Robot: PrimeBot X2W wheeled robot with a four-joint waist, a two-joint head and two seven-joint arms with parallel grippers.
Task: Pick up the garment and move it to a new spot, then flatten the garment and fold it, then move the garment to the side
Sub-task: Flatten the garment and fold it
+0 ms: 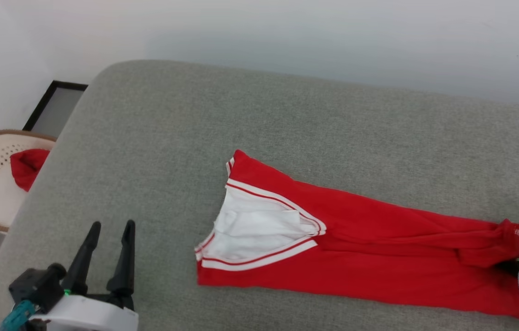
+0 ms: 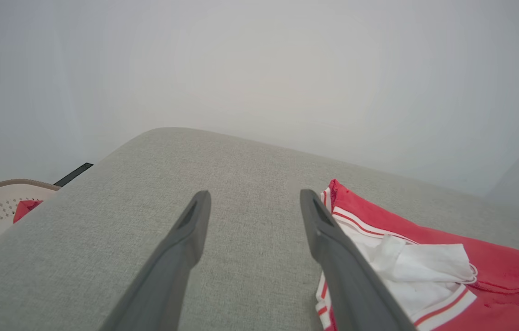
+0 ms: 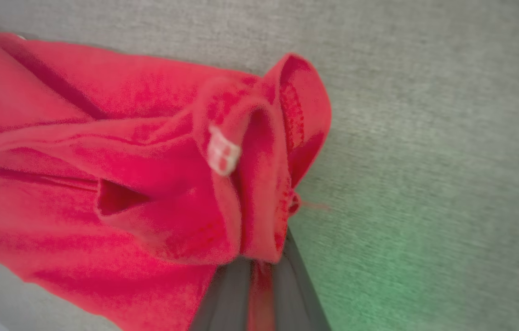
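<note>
Your right gripper (image 3: 259,276) is clamped on the garment (image 1: 379,239) at its hem (image 3: 294,115), red cloth pinched between the fingers. Left gripper (image 1: 112,225) stands apart, holding nothing, over bare cushion (image 1: 172,138). Garment lies on the cushion doubled into a long strip. Long axis runs left to right; the white end points to your left, the hem end to your right. Likely light, soft and limp, so expect sag and trailing from one pinch. Take the white end with the left gripper.
</note>
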